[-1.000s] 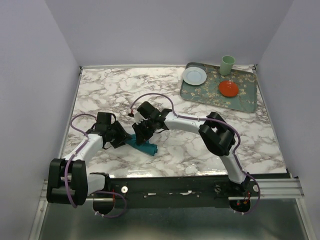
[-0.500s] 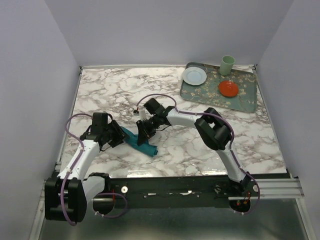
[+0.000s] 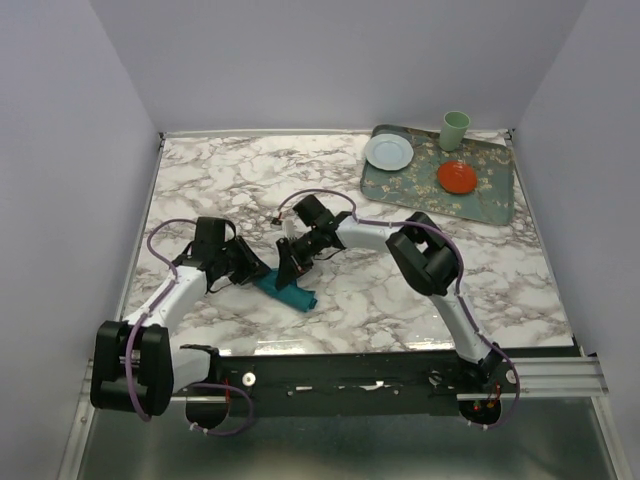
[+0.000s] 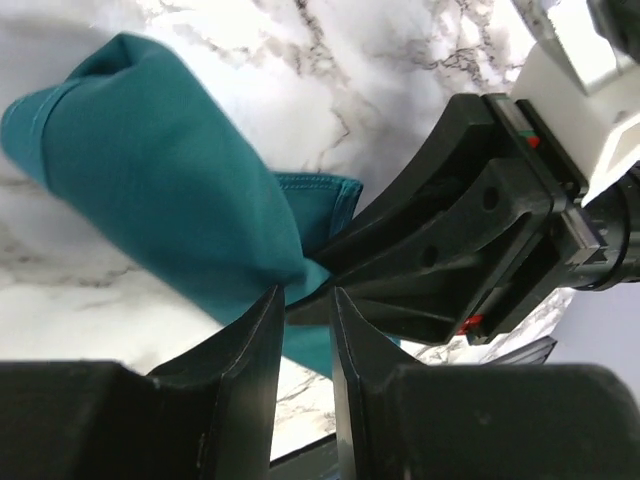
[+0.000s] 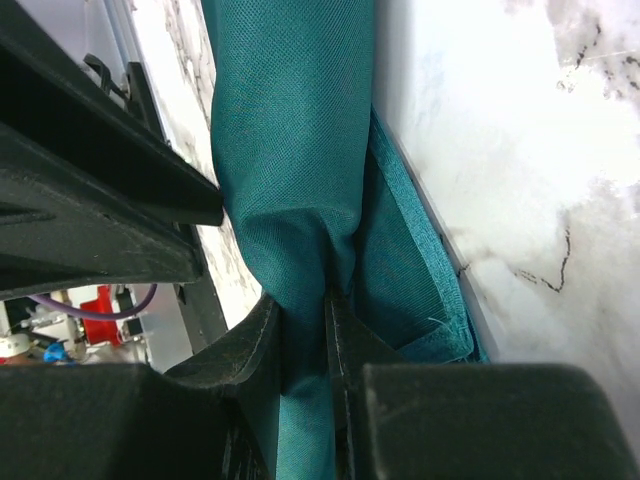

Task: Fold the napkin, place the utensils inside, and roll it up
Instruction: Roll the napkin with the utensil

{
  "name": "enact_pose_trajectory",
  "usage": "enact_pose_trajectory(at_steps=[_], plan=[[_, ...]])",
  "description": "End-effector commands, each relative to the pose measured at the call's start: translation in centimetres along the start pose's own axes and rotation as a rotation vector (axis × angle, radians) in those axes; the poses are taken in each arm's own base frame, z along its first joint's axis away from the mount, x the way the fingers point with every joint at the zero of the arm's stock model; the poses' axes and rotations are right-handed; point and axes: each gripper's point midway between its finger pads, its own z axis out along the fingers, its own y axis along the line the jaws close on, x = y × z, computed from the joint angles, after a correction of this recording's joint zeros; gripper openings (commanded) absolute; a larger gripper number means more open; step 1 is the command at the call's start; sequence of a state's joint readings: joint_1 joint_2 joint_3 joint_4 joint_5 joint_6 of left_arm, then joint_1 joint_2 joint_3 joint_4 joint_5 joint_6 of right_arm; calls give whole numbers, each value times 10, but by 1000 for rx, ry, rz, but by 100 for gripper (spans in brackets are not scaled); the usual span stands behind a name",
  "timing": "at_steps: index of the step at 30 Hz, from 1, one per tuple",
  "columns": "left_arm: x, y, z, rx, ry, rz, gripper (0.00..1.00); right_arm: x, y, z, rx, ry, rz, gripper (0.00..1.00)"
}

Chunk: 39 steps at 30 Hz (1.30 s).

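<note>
The teal napkin [image 3: 287, 291] lies bundled into a short roll on the marble table, between my two grippers. My right gripper [image 3: 291, 266] is shut on it; in the right wrist view the cloth [image 5: 290, 150] is pinched between the fingers [image 5: 300, 300]. My left gripper [image 3: 252, 270] is at the roll's left end. In the left wrist view its jaws [image 4: 305, 295] stand a narrow gap apart, their tips at a fold of the napkin [image 4: 150, 190], right against the right gripper's finger [image 4: 480, 230]. Whether they pinch cloth does not show. The utensils are out of view.
A patterned grey-green tray [image 3: 480, 205] sits at the back right with a white plate [image 3: 388, 151], a red bowl [image 3: 457, 177] and a pale green cup [image 3: 455, 130]. Walls close the table at the back and both sides.
My left gripper swung out left, then came back in to the napkin's left end, and its jaws narrowed. The right gripper drew slightly back while holding the cloth.
</note>
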State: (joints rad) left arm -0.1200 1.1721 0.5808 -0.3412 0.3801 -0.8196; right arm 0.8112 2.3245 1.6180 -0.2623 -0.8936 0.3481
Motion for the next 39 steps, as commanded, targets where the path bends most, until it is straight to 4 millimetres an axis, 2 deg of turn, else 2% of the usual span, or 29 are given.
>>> enact_pose_trajectory(at_steps=[1,7,10,14,17,21,23,25,26,27,30,34,39], plan=[[-2,-11,13,64,19,-3,32,10,-28,5,29,20,58,8],[4,9,29,9,37,-34,31,6,-31,-4,39,7,66,16],[5,12,35,4,49,-39,29,3,-29,-9,50,8,59,21],[4,16,40,-9,49,-41,29,-3,-28,-19,100,17,36,32],[3,14,40,-6,57,-35,27,-6,-27,-23,122,26,29,35],[-2,5,32,6,44,-11,29,-7,-32,-28,153,30,24,35],[-5,-3,25,23,33,-1,32,-7,-35,-28,137,32,35,25],[-10,-15,17,61,14,9,38,-8,-36,-30,131,29,41,25],[-11,-19,15,73,7,10,39,-9,-35,-30,127,27,38,26],[-11,-22,14,84,9,-1,40,-10,-34,-31,121,26,38,32],[-12,-26,17,98,21,-6,40,-9,-33,-31,111,27,34,36],[-13,-28,23,112,33,-19,38,-8,-34,-32,113,23,36,39],[-20,-40,31,161,37,-26,36,-8,-33,-29,94,28,40,40]])
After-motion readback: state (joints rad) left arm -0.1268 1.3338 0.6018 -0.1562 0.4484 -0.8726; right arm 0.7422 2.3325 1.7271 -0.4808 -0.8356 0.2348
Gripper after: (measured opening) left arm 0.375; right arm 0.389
